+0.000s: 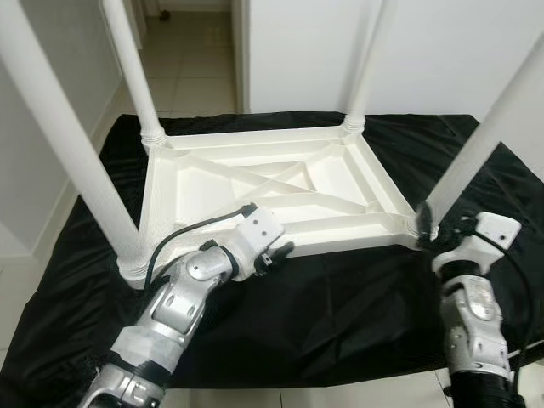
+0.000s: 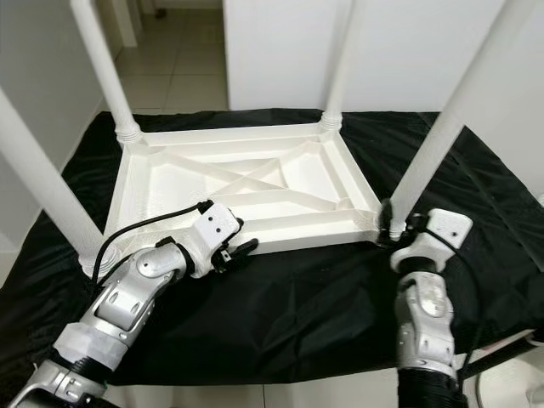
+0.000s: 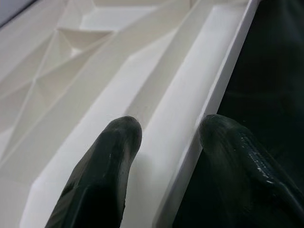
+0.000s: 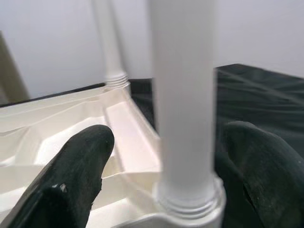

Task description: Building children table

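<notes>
A white plastic children's table (image 1: 255, 183) lies upside down on a black cloth, its ribbed underside facing up. Legs stand up from its corners: near left (image 1: 59, 144), far left (image 1: 136, 76), far right (image 1: 364, 68) and near right (image 1: 484, 136). My left gripper (image 1: 276, 253) is at the table's near rim (image 3: 209, 109). It is open, with one finger (image 3: 114, 152) inside the rim and the other (image 3: 232, 147) outside over the cloth. My right gripper (image 1: 433, 229) is open around the base of the near right leg (image 4: 183, 95), a finger (image 4: 80, 161) on each side.
The black cloth (image 1: 340, 297) covers the raised surface under the table, and its front edge runs close below my arms. Beige tiled floor (image 1: 187, 51) leads away at the back left. White walls (image 1: 297, 51) stand close behind.
</notes>
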Available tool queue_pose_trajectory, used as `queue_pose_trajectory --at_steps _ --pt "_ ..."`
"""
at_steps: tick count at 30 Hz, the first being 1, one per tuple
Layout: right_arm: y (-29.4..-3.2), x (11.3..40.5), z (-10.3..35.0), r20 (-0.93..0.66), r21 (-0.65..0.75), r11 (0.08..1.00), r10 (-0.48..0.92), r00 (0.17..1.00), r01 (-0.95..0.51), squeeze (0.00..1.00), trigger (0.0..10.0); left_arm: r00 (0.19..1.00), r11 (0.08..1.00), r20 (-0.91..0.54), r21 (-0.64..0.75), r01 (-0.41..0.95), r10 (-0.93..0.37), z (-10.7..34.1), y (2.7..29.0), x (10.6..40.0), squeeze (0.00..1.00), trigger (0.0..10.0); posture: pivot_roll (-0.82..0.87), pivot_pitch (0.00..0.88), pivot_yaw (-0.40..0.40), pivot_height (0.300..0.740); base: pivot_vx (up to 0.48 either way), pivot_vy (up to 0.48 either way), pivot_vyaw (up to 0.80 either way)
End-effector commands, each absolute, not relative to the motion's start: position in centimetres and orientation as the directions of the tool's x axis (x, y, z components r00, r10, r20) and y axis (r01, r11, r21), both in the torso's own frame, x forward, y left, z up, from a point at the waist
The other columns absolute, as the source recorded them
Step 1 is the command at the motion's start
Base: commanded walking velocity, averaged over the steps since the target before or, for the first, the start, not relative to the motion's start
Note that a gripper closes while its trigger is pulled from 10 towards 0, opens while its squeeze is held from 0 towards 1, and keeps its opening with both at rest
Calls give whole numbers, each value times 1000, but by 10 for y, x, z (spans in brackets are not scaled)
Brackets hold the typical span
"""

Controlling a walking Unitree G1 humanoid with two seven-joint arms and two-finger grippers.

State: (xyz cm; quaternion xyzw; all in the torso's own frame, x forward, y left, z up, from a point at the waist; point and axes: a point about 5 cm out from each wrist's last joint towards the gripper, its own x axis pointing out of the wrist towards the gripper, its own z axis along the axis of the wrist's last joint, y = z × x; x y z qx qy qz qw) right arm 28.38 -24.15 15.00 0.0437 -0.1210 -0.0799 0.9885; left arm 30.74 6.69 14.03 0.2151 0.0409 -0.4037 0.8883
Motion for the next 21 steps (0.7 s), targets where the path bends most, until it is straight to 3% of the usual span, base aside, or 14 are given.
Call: queue_pose_trajectory --at_steps 1,5,14,21 --pt "-239 283 149 227 127 983 -157 961 131 0 10000 713 617 -262 364 697 -651 136 70 309 0 10000 -44 24 19 740 0 0 0" --pt "-223 286 152 237 134 988 -107 966 76 0 10000 719 613 -317 377 694 -619 129 72 312 0 10000 -45 25 22 740 0 0 0" --pt "-219 289 152 233 145 987 -96 968 63 0 10000 698 598 -392 361 715 -599 120 77 314 0 10000 -44 23 16 740 0 0 0" --pt "-213 292 154 233 145 988 -75 970 42 0 10000 722 646 -451 341 682 -524 115 84 321 0 10000 -45 24 10 740 0 0 0"
